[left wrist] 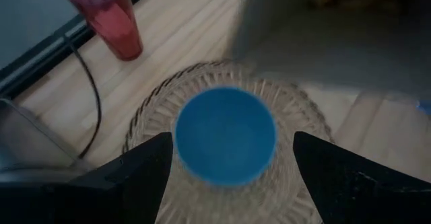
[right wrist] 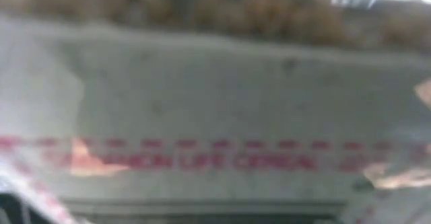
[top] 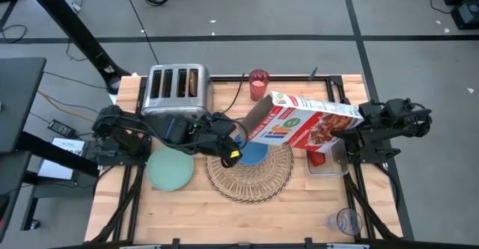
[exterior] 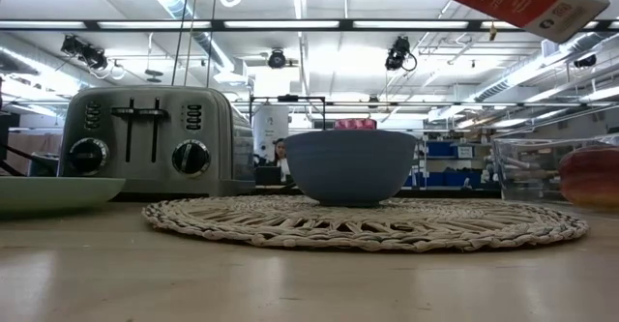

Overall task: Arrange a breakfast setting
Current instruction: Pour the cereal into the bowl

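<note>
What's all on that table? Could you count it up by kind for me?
Blue bowl, under the open left gripper: 1
Pale green plate: 1
Red cup: 1
Wicker placemat: 1
Toaster: 1
Cereal box, held by the right gripper: 1
Clear tray: 1
Red fruit in the tray: 1
Small clear cup-like item: 1
Total: 9

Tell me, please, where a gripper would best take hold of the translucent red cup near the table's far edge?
Probably around the side wall of the red cup, at mid-height or higher, coming in level from the open side away from the toaster. The cup stands upright and narrows toward its base, so a grip from above may slip; a dark cable runs beside it.
</note>
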You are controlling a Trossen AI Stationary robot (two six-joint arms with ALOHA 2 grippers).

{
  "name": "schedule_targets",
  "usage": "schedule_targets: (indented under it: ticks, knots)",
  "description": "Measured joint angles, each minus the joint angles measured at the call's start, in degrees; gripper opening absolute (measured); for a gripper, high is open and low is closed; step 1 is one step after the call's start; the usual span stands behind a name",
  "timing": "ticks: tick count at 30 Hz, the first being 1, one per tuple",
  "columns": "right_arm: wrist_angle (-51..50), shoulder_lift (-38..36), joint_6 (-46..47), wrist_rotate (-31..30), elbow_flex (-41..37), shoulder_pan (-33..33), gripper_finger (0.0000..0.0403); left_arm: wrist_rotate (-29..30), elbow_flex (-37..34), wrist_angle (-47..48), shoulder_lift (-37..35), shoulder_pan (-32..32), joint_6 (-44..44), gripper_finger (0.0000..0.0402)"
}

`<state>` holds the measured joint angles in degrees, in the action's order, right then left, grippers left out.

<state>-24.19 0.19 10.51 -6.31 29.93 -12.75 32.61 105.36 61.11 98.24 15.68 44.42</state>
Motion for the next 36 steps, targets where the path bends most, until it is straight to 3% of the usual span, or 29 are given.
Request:
schedule_targets:
  ticks: [8,17,23,30,36]
  knots:
    - [0.04,0.02,-0.59,-1.68,0.0,0.01,0.0244,-1.58,-0.02,2.47,1.22,-0.16,-0.93,0.0313]
    - [7.18,0.02,-4.12,-2.85,0.0,0.01,0.0244,2.34,-0.9,10.31,0.61,5.28,13.84,0.0313]
    - [11.14,0.02,-6.16,-3.31,0.02,0.0,0.0244,2.18,-14.16,-0.91,0.15,5.25,22.44,0.0313]
    - [11.32,0.02,-6.25,-4.66,0.02,0.0,0.0244,2.13,-28.32,-15.07,0.06,0.13,29.91,0.0313]
    - [11.31,0.0,-6.24,-5.24,0.02,0.0,0.0244,2.17,-33.1,-24.1,0.06,-4.69,26.05,0.0313]
